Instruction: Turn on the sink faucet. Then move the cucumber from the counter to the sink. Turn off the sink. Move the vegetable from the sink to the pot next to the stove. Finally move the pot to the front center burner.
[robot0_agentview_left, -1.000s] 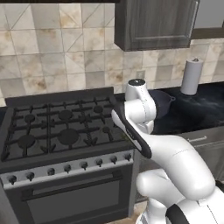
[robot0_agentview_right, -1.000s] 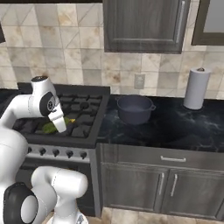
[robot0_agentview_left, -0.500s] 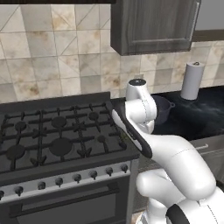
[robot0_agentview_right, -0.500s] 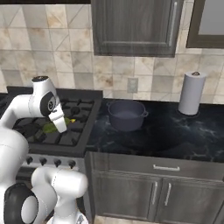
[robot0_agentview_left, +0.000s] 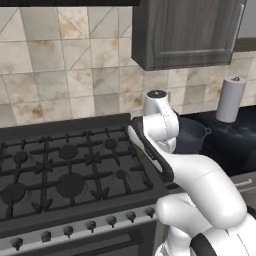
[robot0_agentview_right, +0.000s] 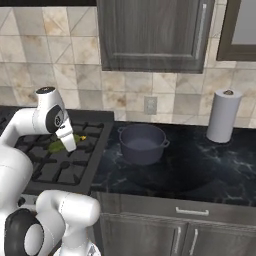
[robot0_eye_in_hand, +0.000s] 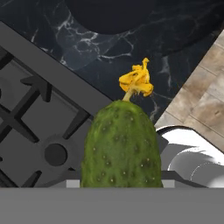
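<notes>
My gripper (robot0_agentview_right: 67, 142) is shut on the cucumber (robot0_agentview_right: 56, 146), a bumpy green one with a yellow flower tip, and holds it low over the right side of the stove (robot0_agentview_right: 65, 167). In the hand view the cucumber (robot0_eye_in_hand: 120, 144) rises in the middle, above a grate and the black marble counter (robot0_eye_in_hand: 100, 43). The dark grey pot (robot0_agentview_right: 142, 143) stands upright on the counter (robot0_agentview_right: 200, 165) just right of the stove, apart from the gripper. In the left base view the pot (robot0_agentview_left: 192, 135) is partly hidden behind my arm, right of the stove (robot0_agentview_left: 65, 170).
A white paper towel roll (robot0_agentview_right: 222, 116) stands at the back of the counter, right of the pot. A dark wall cabinet (robot0_agentview_right: 150, 35) hangs above the pot. Knobs line the stove's front edge (robot0_agentview_left: 90, 225).
The whole scene has slid down in both base views, so the base has driven forward. The arm's pose and its hold on the cucumber are unchanged.
</notes>
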